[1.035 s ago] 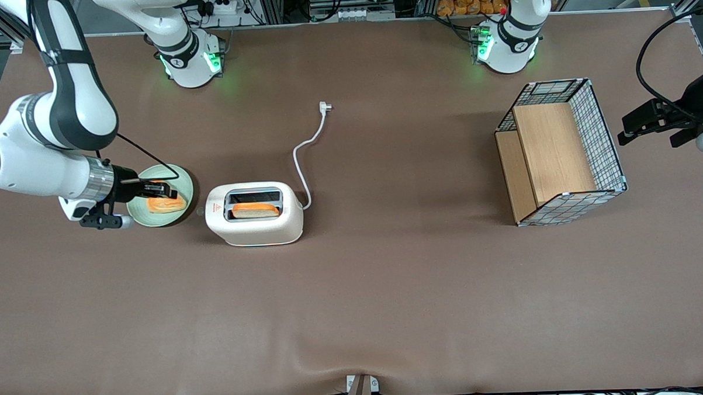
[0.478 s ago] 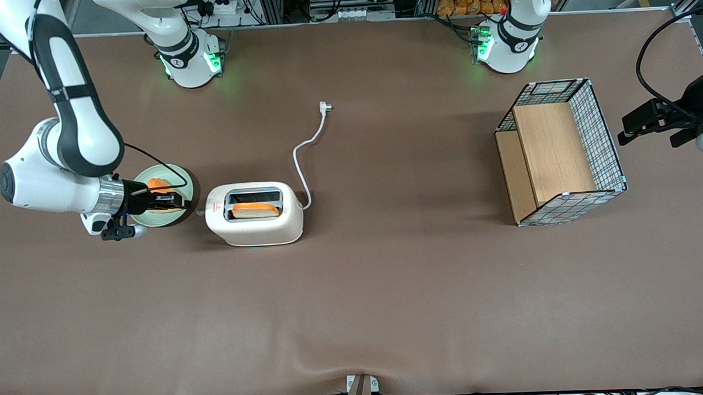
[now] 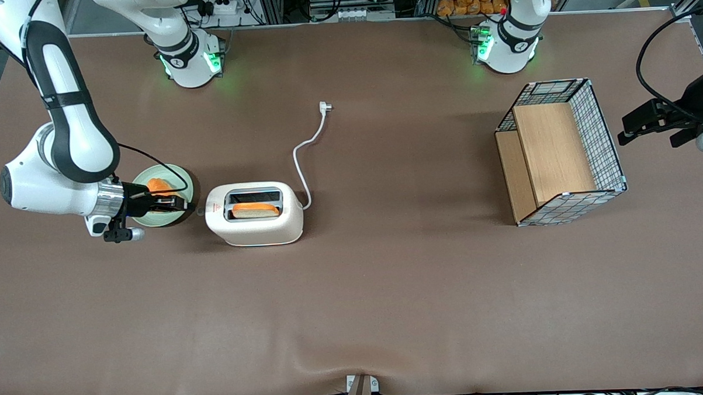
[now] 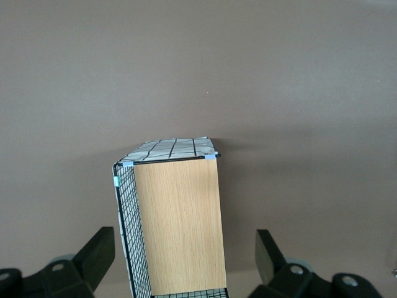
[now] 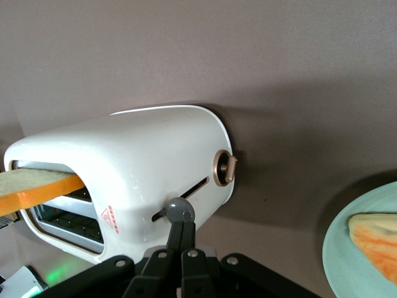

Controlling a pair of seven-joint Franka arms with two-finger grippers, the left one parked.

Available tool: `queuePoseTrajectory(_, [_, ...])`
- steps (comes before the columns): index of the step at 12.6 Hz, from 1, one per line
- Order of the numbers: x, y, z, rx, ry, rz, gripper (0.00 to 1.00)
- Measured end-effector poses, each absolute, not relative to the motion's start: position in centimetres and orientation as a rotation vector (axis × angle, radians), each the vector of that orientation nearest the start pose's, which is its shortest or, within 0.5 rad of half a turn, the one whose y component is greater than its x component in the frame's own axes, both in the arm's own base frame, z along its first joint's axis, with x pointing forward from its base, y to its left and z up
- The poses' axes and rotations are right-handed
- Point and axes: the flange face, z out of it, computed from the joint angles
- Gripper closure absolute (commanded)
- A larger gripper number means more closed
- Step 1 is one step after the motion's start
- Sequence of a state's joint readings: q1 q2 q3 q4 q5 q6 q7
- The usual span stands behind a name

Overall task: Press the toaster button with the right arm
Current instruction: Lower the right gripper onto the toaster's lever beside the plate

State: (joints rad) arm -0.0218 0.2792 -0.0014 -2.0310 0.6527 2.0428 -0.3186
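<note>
The toaster button [image 5: 180, 211] sat on the toaster's [image 3: 254, 214] short end facing the green plate [image 3: 164, 218]. I had my claw [image 5: 180, 233] pinched narrow, tips right at it. It looked stiff and small; the light toaster might slide.

A red warning triangle marks the toaster [image 5: 124, 180]; no lettering on it can be read.
</note>
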Motion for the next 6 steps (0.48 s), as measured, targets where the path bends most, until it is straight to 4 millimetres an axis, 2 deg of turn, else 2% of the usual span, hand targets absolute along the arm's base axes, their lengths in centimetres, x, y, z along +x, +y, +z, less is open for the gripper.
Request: queuePoseTrajectory(6, [57.0, 2.3, 28.3, -2.522, 0.189, 0.246, 1.00])
